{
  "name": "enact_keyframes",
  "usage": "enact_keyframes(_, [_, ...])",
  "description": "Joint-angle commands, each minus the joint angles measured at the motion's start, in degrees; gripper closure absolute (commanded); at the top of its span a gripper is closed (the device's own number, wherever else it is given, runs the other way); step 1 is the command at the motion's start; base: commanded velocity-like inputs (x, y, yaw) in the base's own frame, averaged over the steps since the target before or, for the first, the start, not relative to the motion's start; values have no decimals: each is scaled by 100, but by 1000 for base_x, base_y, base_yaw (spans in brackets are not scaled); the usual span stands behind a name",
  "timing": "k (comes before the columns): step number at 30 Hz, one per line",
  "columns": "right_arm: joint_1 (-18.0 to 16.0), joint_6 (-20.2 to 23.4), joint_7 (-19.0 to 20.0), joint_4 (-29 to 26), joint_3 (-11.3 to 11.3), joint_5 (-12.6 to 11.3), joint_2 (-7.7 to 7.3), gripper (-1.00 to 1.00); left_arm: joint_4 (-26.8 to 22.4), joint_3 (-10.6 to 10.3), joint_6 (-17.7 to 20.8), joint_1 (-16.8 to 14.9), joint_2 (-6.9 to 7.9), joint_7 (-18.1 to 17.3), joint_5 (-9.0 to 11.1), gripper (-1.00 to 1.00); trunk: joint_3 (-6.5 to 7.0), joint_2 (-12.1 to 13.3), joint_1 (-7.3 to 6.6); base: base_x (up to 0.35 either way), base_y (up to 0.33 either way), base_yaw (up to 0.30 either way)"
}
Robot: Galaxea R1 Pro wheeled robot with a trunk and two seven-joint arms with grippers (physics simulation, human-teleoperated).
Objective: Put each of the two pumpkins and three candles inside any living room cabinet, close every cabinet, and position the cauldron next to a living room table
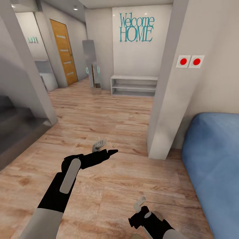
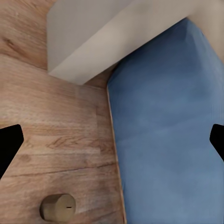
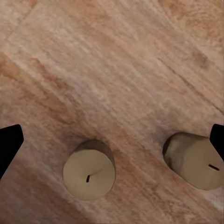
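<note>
Two tan candles (image 3: 88,170) (image 3: 193,158) with dark wicks stand close together on the wood floor in the right wrist view. My right gripper (image 3: 112,140) hangs open above them, low at the front in the head view (image 1: 141,205). In the left wrist view a candle (image 2: 58,206) stands on the floor near the blue furniture's edge. My left gripper (image 2: 112,142) is open and empty, held out over the floor (image 1: 105,148). The pumpkins, cabinet, cauldron and table are out of view.
A blue upholstered piece (image 1: 214,166) fills the right side, against a white wall pillar (image 1: 166,99). Stairs (image 1: 16,129) rise at the left. The wood-floored hallway runs ahead to a low white shelf (image 1: 134,85), a mirror (image 1: 91,66) and a wooden door (image 1: 64,51).
</note>
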Motion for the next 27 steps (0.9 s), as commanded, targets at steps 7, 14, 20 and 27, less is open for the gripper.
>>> enact_keyframes(7, [3,-74,-7,0,1,-6,-12,-100,8,0,-1,0,0,-1,2,-100,-126,-282,154,0,0,0])
enact_keyframes(14, [4,-79,-16,0,1,-9,-7,-100,9,0,-1,0,-6,-1,2,-100,-252,-563,308,0,0,126])
enact_keyframes(20, [4,-79,-17,6,-7,-16,-14,-100,13,-2,-1,0,-9,-1,2,-100,-360,-804,440,0,0,89])
enact_keyframes(27, [12,-79,-17,252,-5,-18,0,-100,17,-57,-1,0,-9,-1,2,-100,-485,-1084,594,0,0,4])
